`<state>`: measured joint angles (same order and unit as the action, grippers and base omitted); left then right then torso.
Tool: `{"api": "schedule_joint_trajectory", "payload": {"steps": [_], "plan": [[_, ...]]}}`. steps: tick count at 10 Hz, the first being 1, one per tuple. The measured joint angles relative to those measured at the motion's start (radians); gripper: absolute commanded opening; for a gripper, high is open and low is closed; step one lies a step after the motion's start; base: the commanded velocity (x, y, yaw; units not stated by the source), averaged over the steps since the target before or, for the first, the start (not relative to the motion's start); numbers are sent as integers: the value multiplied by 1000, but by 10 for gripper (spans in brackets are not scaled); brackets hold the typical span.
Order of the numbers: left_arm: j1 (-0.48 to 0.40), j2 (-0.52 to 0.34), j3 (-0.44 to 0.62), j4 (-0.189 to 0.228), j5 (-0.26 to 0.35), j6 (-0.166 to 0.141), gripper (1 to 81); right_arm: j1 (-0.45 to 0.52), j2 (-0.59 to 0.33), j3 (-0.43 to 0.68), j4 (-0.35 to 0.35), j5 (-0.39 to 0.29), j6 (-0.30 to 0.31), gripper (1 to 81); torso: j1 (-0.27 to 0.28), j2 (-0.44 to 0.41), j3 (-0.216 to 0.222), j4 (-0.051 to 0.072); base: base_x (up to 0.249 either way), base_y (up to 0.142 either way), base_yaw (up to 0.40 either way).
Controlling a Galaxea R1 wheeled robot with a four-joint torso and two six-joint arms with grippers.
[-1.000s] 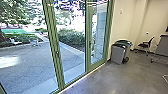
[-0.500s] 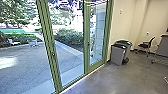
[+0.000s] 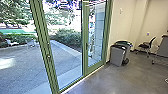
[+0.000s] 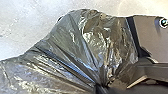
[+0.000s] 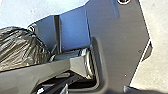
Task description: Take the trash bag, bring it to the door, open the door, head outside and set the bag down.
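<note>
View shifted, glass door [image 3: 96,37], bunched trash bag [image 4: 72,47]

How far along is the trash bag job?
Pickup looks done: the trash bag bunches at the left gripper. Carrying seems in hand, with green-framed glass doors ahead. They look shut, so opening one, reaching the paved yard and setting the bag down appear left.

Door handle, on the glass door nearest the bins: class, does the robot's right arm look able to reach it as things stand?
Probably not from here: a stretch of floor lies between the robot and the door handle, though nothing seems to stand in front of it.
</note>
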<state>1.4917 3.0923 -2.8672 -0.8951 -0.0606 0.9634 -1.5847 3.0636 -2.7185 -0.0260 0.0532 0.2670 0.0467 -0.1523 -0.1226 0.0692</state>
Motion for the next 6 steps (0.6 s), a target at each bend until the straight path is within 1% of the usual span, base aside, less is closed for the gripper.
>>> {"api": "schedule_joint_trajectory", "payload": {"steps": [3, 6], "plan": [[0, 2, 0, 0, 0, 0, 10, 0, 0, 0, 0, 0, 0, 811, 0, 0, 0, 0, 155, -64, 0], [0, 5, 2, 0, 0, 0, 10, 0, -3, -1, 0, 1, 0, 811, 0, 0, 0, 0, 155, 0, 0]]}}
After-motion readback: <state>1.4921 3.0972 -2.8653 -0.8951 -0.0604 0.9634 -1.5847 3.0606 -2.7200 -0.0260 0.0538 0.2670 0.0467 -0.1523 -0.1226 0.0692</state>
